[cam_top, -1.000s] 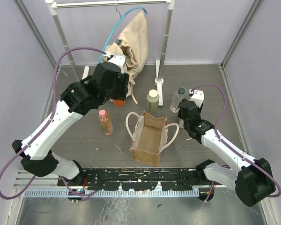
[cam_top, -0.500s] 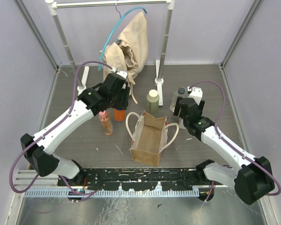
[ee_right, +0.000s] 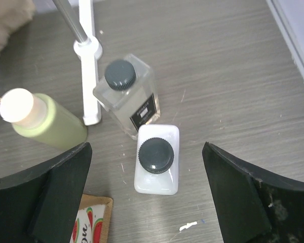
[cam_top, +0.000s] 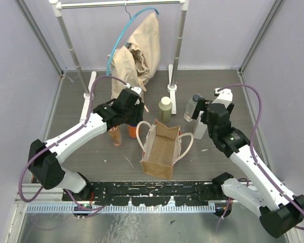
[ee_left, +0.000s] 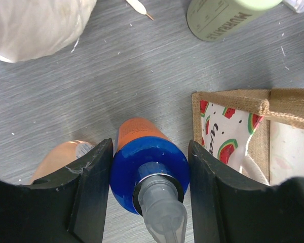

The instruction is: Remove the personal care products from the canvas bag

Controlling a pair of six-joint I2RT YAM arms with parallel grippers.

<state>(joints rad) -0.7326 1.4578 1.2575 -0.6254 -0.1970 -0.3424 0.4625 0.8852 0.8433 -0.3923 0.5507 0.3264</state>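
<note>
The tan canvas bag (cam_top: 161, 148) stands open. Upright around it are an orange bottle (ee_left: 142, 139) with a blue pump top, an amber bottle (cam_top: 115, 137), an olive-green bottle (cam_top: 165, 110), a clear bottle (ee_right: 127, 96) and a white bottle (ee_right: 157, 174).

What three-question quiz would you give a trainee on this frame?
1. Fill in: the canvas bag has side panels printed with ____ slices.
2. The left end effector is closed on: A) a handle of the canvas bag; B) the orange bottle; C) nothing.
3. True or false: the right end effector is clamped on the white bottle.
Key: 1 watermelon; 2 B; 3 false, since its fingers stand wide apart with the white bottle untouched between them.
</note>
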